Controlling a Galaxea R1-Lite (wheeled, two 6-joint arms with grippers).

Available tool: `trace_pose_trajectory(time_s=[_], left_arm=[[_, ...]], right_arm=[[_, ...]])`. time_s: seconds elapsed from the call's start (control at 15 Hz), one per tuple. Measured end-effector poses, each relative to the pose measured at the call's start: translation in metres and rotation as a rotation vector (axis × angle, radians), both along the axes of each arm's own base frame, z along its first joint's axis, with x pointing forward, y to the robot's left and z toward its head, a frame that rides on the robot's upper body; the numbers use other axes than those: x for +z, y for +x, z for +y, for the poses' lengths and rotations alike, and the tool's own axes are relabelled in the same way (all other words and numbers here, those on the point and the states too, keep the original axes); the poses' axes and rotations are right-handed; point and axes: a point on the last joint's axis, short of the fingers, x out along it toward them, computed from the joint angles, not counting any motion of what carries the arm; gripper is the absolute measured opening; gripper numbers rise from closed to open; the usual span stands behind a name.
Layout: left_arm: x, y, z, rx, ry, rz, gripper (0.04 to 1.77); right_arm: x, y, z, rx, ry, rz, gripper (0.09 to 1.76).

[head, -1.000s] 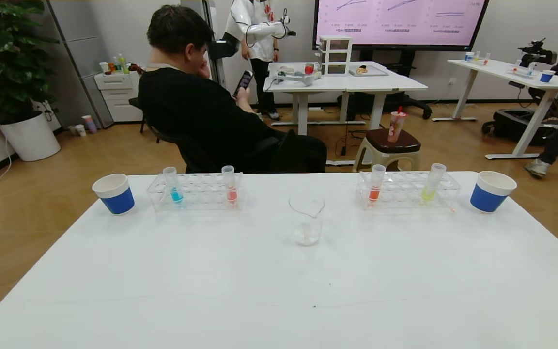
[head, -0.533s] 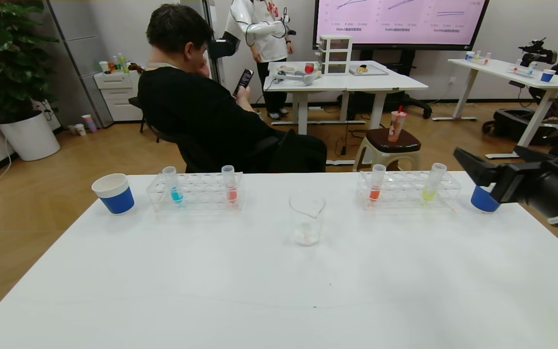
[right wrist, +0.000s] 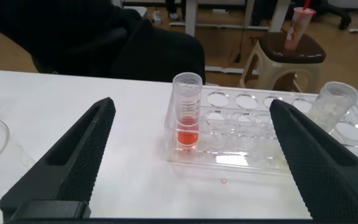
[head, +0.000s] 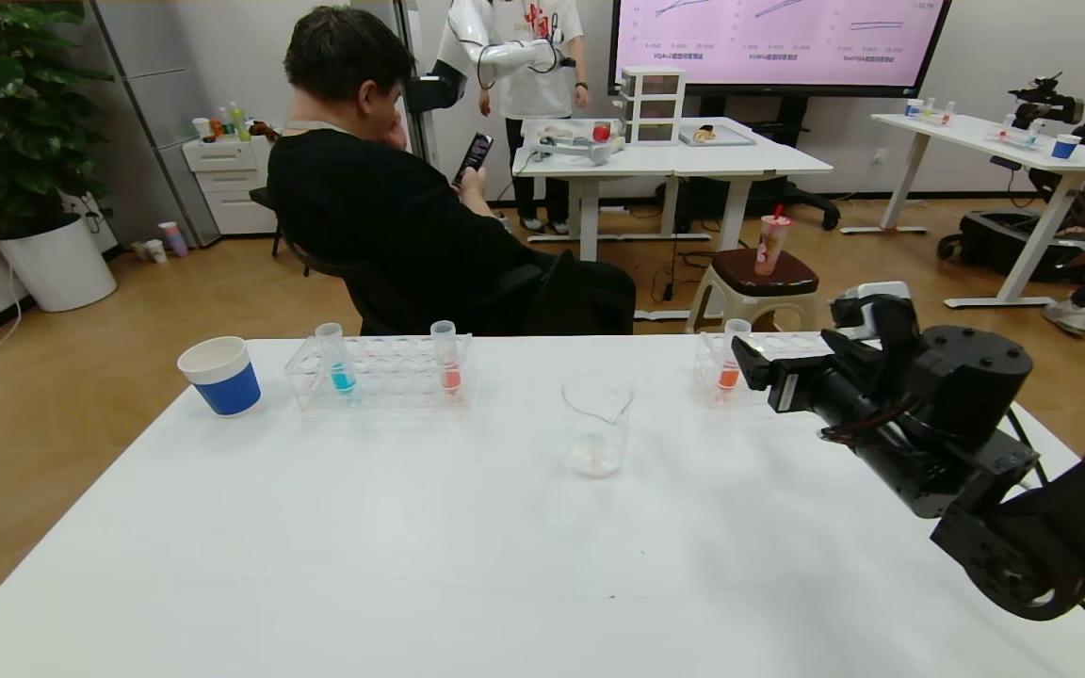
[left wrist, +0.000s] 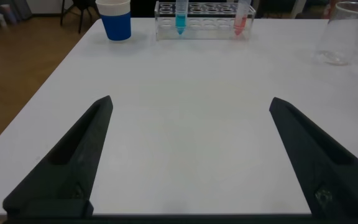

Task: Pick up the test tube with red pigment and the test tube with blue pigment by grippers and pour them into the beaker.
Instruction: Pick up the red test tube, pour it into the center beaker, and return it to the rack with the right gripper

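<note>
Red-pigment test tube [head: 729, 370]: upright in right rack [head: 707, 377], right of beaker [head: 596, 424]. Right gripper [head: 757, 369], newly arrived just beside it, jaws wide, empty; grasp pending. Blue-pigment test tube [head: 339, 365]: left of beaker, untouched. Left gripper [left wrist: 188, 155]: wide, well short.

The table [head: 411, 565] is plain white. The blue tube [head: 339, 359] holds cyan liquid; a second tube [head: 447, 357] in the same clear rack [head: 382, 377] holds coral-pink. The red tube [right wrist: 187, 112] holds orange-red liquid. The beaker [head: 596, 424] is clear glass. The cup [head: 219, 376] is blue with a white rim. The right gripper [head: 761, 369] is black.
</note>
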Motion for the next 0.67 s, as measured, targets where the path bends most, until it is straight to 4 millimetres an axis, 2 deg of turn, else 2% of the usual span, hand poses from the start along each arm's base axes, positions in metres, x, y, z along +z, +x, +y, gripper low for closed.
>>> trace_pose_trajectory(time_s=[0.33,0.67], left_arm=[[0.000,0.000,0.000,0.000,0.000,0.000,1.76],[0.000,0.000,0.000,0.000,0.000,0.000,1.76]], right_arm=[[-0.047,0.031,0.011,0.006,0.007,-0.024,1.74],[-0.064,0.057,0.013,-0.012,0.015,-0.055,1.74]])
